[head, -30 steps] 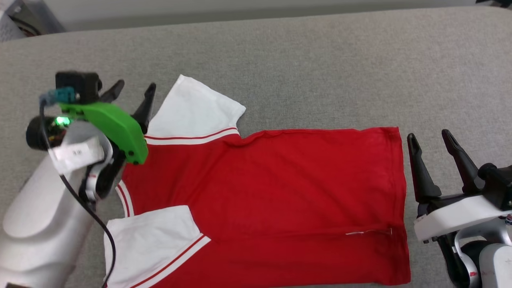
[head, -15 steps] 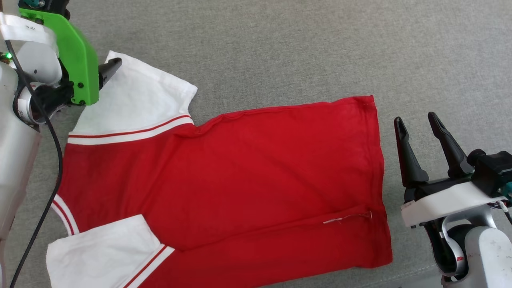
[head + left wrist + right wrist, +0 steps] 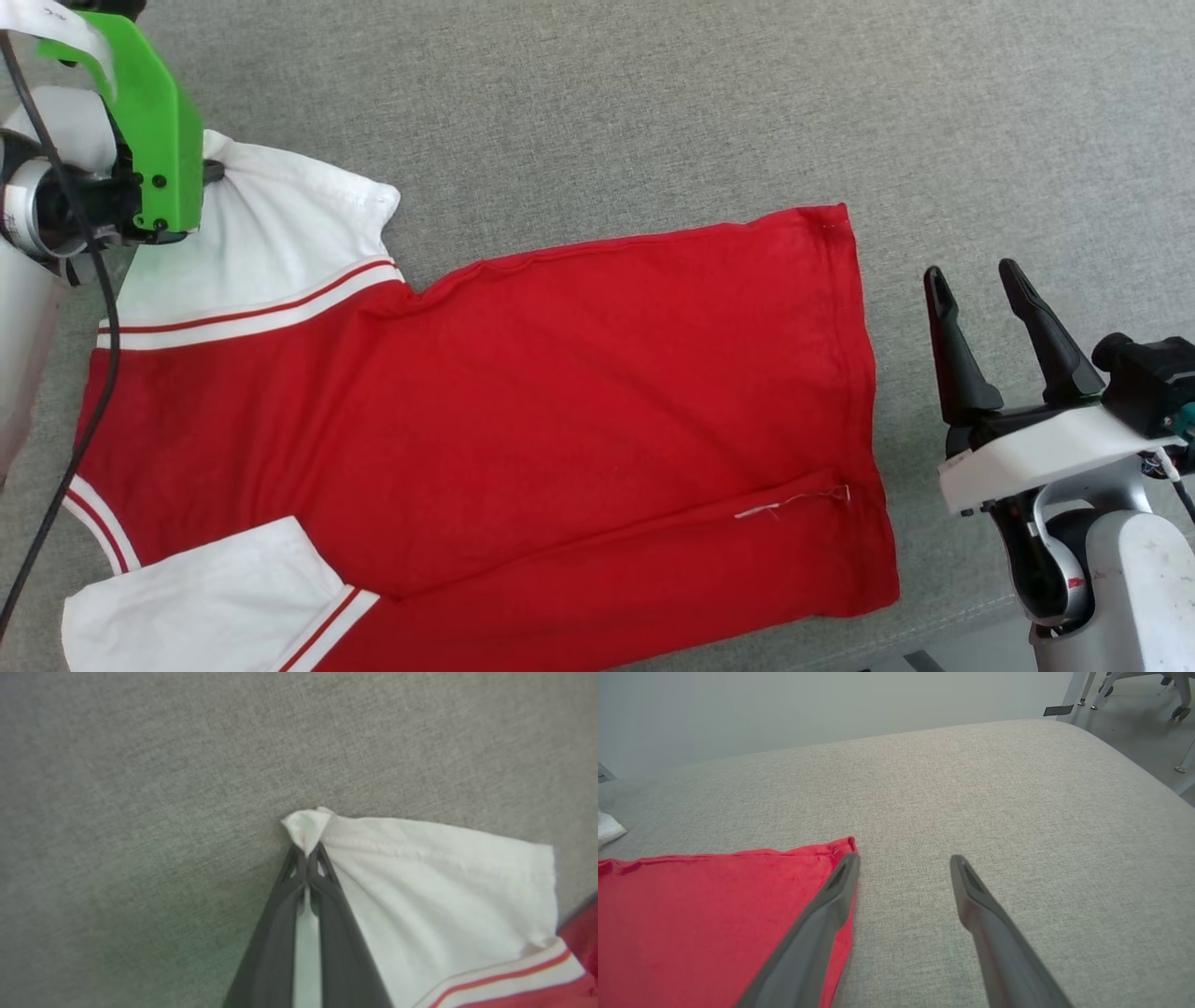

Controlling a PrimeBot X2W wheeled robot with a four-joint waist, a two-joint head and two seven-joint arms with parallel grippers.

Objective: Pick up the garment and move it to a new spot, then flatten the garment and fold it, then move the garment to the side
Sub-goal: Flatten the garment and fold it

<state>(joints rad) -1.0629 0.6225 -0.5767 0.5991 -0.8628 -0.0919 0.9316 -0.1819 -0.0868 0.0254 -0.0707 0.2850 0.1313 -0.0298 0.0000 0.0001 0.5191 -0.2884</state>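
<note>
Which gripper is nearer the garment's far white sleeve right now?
Left. The left gripper is shut on the corner of that sleeve, pinching the fabric. The right gripper sits open at the opposite end of the garment, beside its red hem.

garment (image 3: 560, 392): red, white sleeves (image 3: 271, 224), red-white striped trim (image 3: 252, 313) | surface (image 3: 653, 112): grey | mount (image 3: 154, 121): green

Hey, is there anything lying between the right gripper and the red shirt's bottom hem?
Nothing visible. The right gripper is just beside the hem of the garment with its jaws open, and only bare grey cushion lies between them. The left gripper is shut on the corner of the white sleeve.
</note>
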